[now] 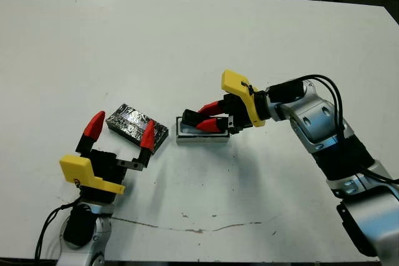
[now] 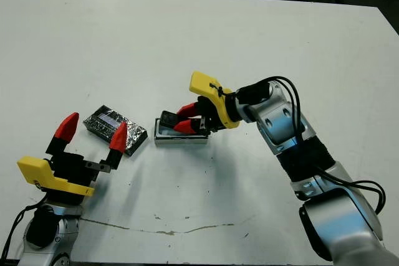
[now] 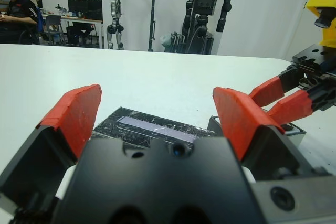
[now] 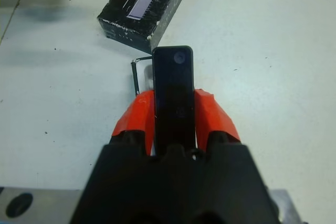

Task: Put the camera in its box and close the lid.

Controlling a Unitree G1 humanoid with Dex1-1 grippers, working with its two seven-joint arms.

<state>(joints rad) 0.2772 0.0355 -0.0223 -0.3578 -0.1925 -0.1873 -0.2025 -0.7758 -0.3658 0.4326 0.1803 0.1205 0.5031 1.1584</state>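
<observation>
Low in the left of the head views, nearest the robot, the left claw (image 1: 120,131) hangs with its two red tips spread wide and holding nothing, its yellow-and-black body just off the white desk (image 1: 206,35). Just past those tips lies the lid (image 1: 137,128), a flat black rectangle with a crinkled, silvery-speckled top and a pale strip along its middle; one red tip overlaps its near edge in the picture, though I cannot tell whether they touch. Right of the lid, at the middle of the frame, sits the box (image 1: 201,137), a shallow tray with a white rim and light grey sides, lying close beside the lid but apart from it. Over it the right claw (image 1: 209,116) reaches in from the right, clenched on the camera (image 4: 174,95), a slim, smooth black bar with rounded ends and a small round lens near its free end, pinched between the red fingers (image 4: 212,115) along its long sides. The bar's far end tilts down toward the tray's left end. My reading is that the insertion step is in hand: the camera needs lining up lengthwise with the tray, lowering flat, then releasing. Since the tray looks barely larger than the bar, alignment probably matters. After that the lid would have to be fetched and seated. Farther up the frame the desk runs to its dark far edge.
</observation>
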